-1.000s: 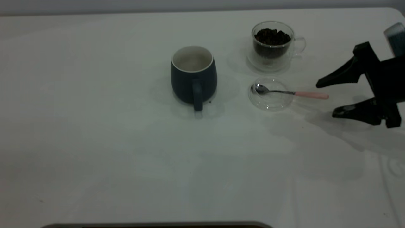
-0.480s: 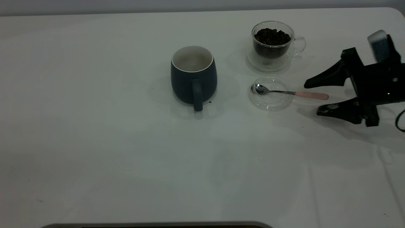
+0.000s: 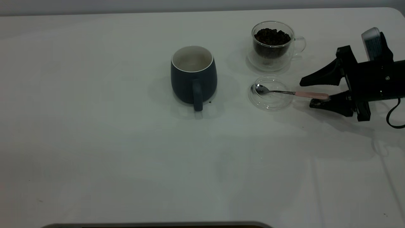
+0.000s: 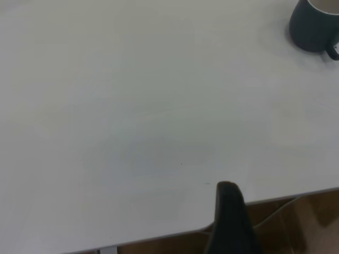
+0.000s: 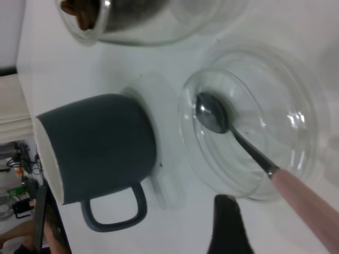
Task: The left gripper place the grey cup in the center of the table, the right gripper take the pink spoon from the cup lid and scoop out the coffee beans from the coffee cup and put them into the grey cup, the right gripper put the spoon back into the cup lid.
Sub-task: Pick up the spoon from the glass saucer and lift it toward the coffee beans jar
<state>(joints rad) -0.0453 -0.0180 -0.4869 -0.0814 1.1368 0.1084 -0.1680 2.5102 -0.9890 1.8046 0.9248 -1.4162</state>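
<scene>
The grey cup [image 3: 193,76] stands upright mid-table, its handle toward the near edge, and it looks empty. The coffee cup [image 3: 272,44] holds the coffee beans [image 3: 272,36] at the back right. Just in front of it lies the cup lid [image 3: 270,94]. The pink spoon [image 3: 294,93] rests with its bowl in the lid and its handle pointing right. My right gripper [image 3: 306,94] is open, low over the table, one finger on each side of the handle's end. The right wrist view shows the spoon [image 5: 304,201], the lid [image 5: 249,121] and one finger [image 5: 228,222]. My left gripper [image 4: 229,211] is parked near the table's front edge.
The table [image 3: 95,142] is bare white across its left and front. The right arm's black cable [image 3: 394,117] loops down at the right edge. In the left wrist view the grey cup [image 4: 315,26] sits far off, and the table's edge [image 4: 275,198] runs close by.
My right gripper has moved left and lower toward the spoon. Its fingers now straddle the pink handle's end, with a narrower gap. The cups, lid and spoon have not moved.
</scene>
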